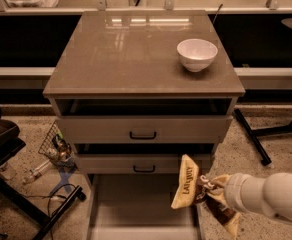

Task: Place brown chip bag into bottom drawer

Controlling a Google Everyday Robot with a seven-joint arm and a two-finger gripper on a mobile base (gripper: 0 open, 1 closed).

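Note:
The brown chip bag (187,190) hangs upright at the lower right, tan-yellow with dark lettering and a dark brown middle. My gripper (206,190) is shut on its right side, at the end of my white arm (268,199) that comes in from the right edge. The bag is held over the right side wall of the bottom drawer (136,209), which is pulled out, a wide shallow grey-beige tray with a bare floor. The bag sits just below the middle drawer's front (144,164).
A white bowl (197,54) stands on the cabinet top (131,54) at the right. The two upper drawers stand slightly open. A wire basket with clutter (56,146) and cables (61,194) lie on the floor to the left. A dark table leg (251,136) stands to the right.

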